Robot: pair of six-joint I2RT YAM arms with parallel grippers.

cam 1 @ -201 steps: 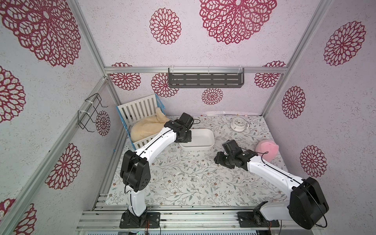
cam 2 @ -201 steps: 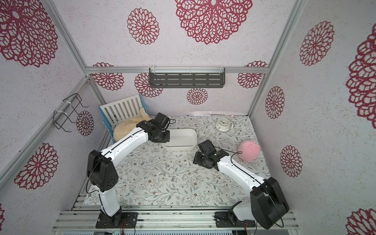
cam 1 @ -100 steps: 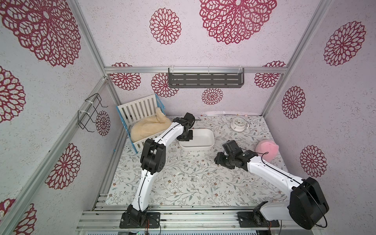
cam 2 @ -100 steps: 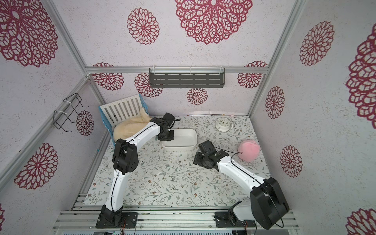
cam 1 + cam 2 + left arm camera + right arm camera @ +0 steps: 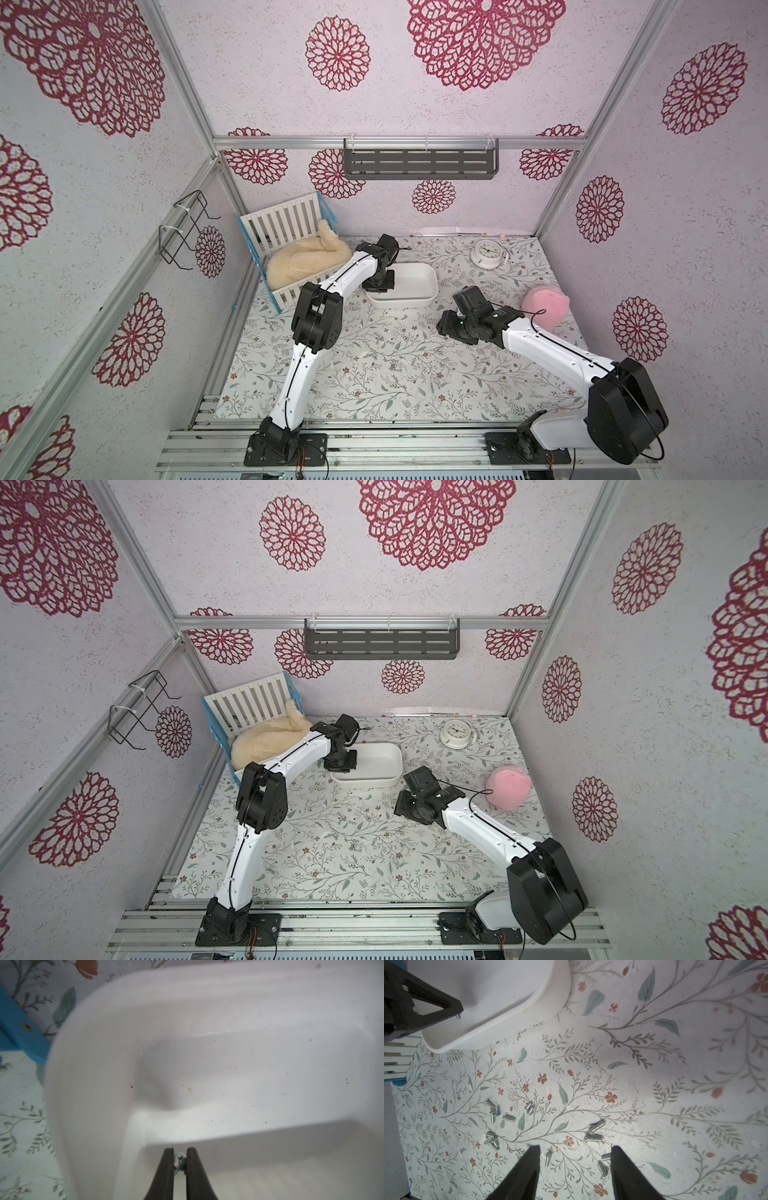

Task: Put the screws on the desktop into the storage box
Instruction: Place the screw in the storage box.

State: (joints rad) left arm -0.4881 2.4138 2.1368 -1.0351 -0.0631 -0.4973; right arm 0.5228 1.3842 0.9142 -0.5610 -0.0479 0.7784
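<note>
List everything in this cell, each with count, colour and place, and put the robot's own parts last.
desktop: one, white with leafy print, the cell floor
storage box: one, white, far middle of desktop
screws: roughly fourteen, silver, loose on desktop near the box
held screw: one, silver, pinched above the box
crib: one, white with blue edges, far left corner
fleece: one, cream, in the crib
clock: one, white, far right
ball: one, pink, right edge
shelf: one, dark grey, back wall
wire rack: one, black, left wall
left gripper: one, black, shut on the held screw
right gripper: one, black, open above the screws
</note>
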